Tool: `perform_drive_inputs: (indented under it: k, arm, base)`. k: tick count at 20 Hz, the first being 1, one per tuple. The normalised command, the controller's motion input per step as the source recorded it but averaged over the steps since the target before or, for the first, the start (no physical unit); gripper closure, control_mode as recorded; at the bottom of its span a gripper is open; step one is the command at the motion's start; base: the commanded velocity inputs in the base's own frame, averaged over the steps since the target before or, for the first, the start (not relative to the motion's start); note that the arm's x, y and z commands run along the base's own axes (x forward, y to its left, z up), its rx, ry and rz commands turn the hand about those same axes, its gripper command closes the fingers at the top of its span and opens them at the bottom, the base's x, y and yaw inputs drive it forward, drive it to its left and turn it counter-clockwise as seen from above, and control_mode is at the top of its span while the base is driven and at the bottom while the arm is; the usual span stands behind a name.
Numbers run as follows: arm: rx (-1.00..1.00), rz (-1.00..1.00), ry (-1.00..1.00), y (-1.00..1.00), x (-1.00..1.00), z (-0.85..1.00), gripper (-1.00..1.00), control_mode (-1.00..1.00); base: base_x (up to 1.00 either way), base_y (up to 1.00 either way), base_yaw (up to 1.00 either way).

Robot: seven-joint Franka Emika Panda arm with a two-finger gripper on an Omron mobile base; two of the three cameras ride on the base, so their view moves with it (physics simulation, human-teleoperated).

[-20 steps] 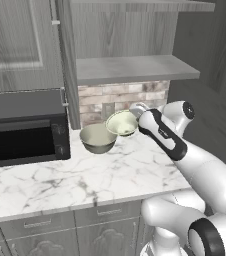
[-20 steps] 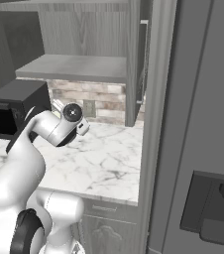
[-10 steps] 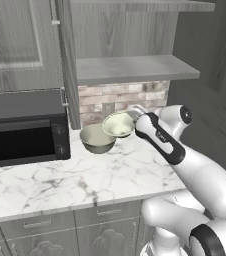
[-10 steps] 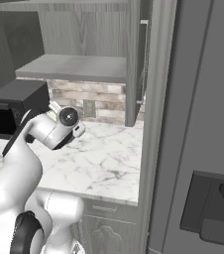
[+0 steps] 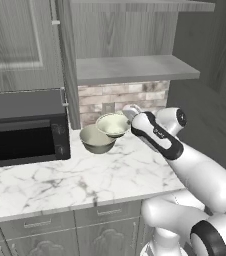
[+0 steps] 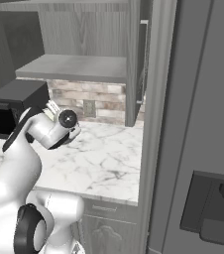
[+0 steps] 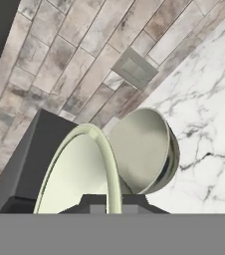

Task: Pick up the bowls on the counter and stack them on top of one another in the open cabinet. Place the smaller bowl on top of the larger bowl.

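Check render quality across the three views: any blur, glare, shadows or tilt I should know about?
Left base view: soft, no glare; faint shadows under the two bowls, one lifted above the other. Right base view: equally soft, dim microwave corner. Hand view: rolled, counter runs up the side; near bowl rim looms large and sharp.

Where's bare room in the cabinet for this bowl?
The grey shelf above the brick backsplash looks bare end to end. It's crowded low on the counter, where the other bowl sits beside the microwave.
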Motion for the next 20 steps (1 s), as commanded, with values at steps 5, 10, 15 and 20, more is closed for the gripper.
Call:
perform_drive_inputs:
  k: [5,10,15,20]
  arm:
    - [0.02,0.0,0.01,0.19,0.13,-0.22,1.0,-1.0]
    - [0.0,0.0,0.0,0.26,0.16,-0.24,1.0,-1.0]
    - [0.0,0.0,-0.01,0.01,0.0,-0.05,1.0,-1.0]
    - [0.01,0.0,0.0,-0.07,0.04,0.0,1.0,-1.0]
  base:
    - [0.0,0.0,0.0]
    - [0.0,0.0,0.0]
    - [0.0,0.0,0.0]
    - [0.0,0.0,0.0]
